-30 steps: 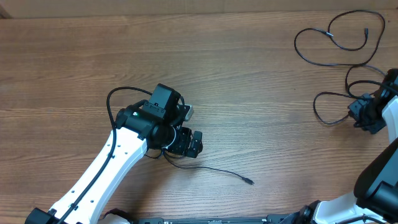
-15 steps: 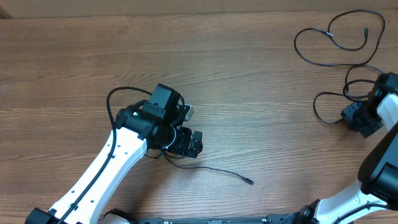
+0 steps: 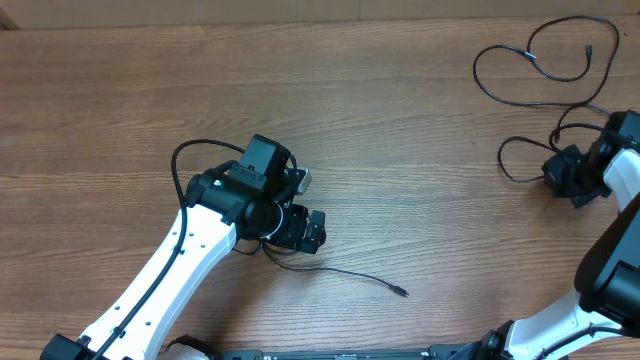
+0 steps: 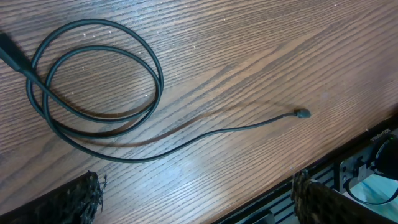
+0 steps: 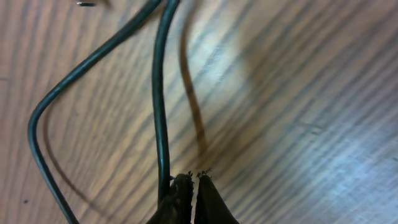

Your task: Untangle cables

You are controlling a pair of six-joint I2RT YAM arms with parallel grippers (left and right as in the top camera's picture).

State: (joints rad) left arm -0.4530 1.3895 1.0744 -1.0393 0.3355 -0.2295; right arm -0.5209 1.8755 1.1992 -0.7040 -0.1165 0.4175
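Note:
One thin black cable (image 4: 93,74) lies in two loose loops on the wooden table, and its tail runs to a small plug (image 4: 302,114). My left gripper (image 4: 196,200) hangs open above it, holding nothing. In the overhead view this cable's tail (image 3: 345,272) runs from under the left gripper (image 3: 308,230) to the plug (image 3: 400,292). A second cable (image 3: 532,55) lies in large loops at the far right. My right gripper (image 3: 556,172) is shut on this cable (image 5: 160,93), low over the table; its fingertips (image 5: 194,185) are pressed together.
The table's front edge (image 4: 348,155) runs close to the first cable's plug, with equipment below it. A thicker black arm cable (image 3: 185,160) loops beside the left arm. The second cable's far plug (image 3: 589,48) lies near the table's right rear corner.
My right gripper has moved left and slightly up the table, dragging its cable loop along and making it smaller. The left arm and its cable have not moved.

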